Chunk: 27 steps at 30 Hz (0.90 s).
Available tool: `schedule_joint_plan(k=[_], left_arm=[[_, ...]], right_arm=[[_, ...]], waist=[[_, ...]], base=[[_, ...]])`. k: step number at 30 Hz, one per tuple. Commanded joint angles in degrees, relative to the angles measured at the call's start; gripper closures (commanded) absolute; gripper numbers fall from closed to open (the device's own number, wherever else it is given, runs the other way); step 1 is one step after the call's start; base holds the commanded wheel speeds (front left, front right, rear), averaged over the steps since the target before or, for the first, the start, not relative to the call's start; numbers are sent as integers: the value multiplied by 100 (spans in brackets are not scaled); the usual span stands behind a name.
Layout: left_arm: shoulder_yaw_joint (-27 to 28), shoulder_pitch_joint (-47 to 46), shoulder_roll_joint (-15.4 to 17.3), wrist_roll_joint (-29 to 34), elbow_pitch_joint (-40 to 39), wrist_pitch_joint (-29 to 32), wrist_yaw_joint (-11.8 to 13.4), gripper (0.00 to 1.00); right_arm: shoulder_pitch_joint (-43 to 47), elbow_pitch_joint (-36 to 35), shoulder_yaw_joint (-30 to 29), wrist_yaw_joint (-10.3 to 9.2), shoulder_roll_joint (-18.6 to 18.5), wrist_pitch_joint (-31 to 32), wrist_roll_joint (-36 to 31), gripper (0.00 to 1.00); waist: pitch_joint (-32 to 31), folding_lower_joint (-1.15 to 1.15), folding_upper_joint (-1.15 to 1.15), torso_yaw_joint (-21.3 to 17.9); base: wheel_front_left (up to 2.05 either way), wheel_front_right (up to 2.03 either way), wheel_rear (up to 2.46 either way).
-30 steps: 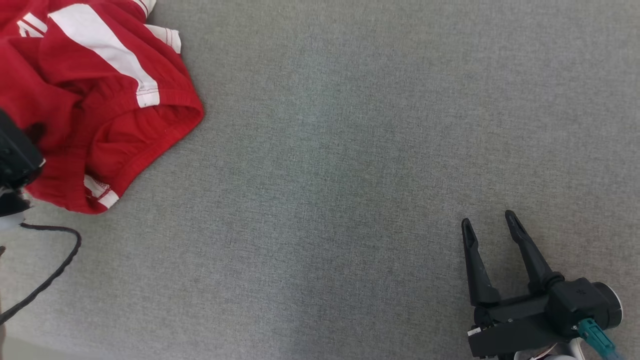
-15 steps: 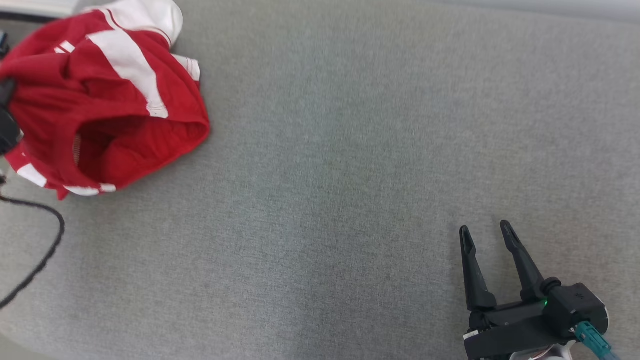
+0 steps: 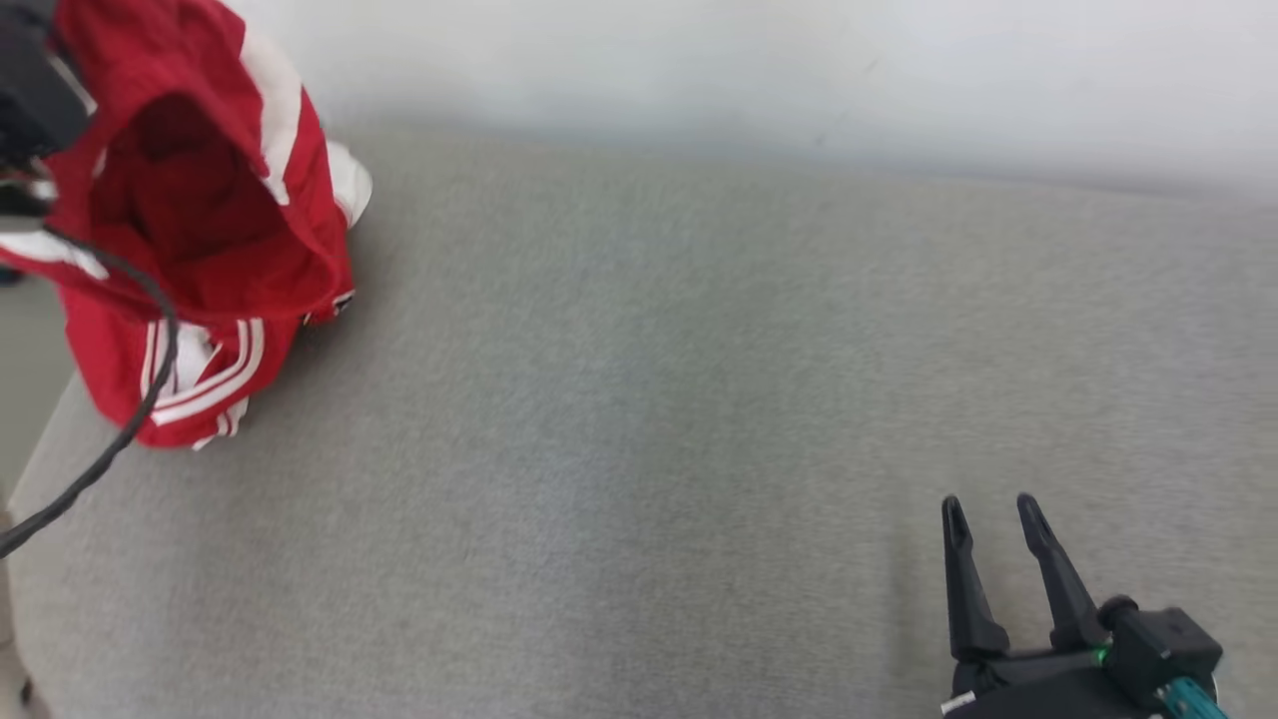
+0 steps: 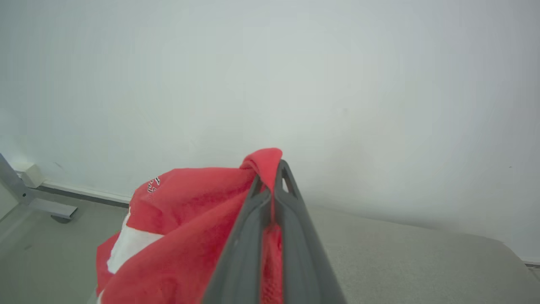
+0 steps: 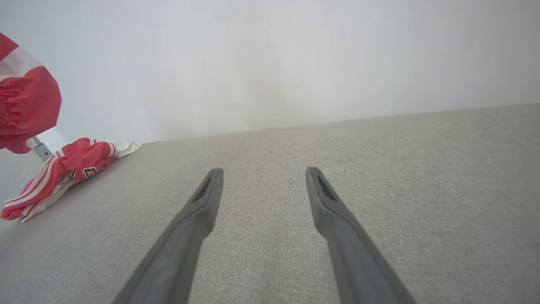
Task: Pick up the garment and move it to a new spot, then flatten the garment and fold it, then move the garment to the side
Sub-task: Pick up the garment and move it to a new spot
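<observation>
The red garment [image 3: 200, 220] with white stripes hangs at the far left of the head view, lifted, with another striped red garment still resting on the grey surface [image 3: 639, 419]. My left gripper [image 4: 270, 177] is shut on a fold of the garment's red cloth [image 4: 181, 236]; its dark wrist [image 3: 30, 95] shows at the top left of the head view. My right gripper [image 3: 988, 514] hovers low at the right front, open and empty, far from the garment. In the right wrist view, that gripper [image 5: 261, 177] points at bare fabric, with the garment [image 5: 25, 101] hanging far left.
A black cable [image 3: 100, 449] droops from the left arm across the garment and over the surface's left edge. A white wall [image 3: 799, 70] rises behind the far edge. A metal frame foot [image 4: 42, 207] stands on the floor at the left.
The head camera has tilted up, bringing the wall into view. My left gripper has raised the garment from a heap into a hanging bundle. The right gripper has risen a little.
</observation>
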Motion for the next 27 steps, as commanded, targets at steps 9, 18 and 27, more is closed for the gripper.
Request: schedule_joint_plan(k=[9, 18, 27], left_arm=[[-608, -248, -644, -396, -91, -89, -548, 100], [-1169, 216, -1071, -556, -143, -112, -676, 100], [-1581, 1348, -1491, -480, 261, -814, -719, 100]], right_arm=[[439, -95, -316, -12, 4, -38, -94, 0], [494, -216, -311, -12, 2, -14, -91, 0], [472, -229, -267, -12, 1, 20, -61, 0]], waist=[[-906, 1, 1, -1282], [-937, 1, 1, -1977], [-868, 1, 1, -2335]], base=[[0, 0, 0], [0, 0, 0], [0, 0, 0]])
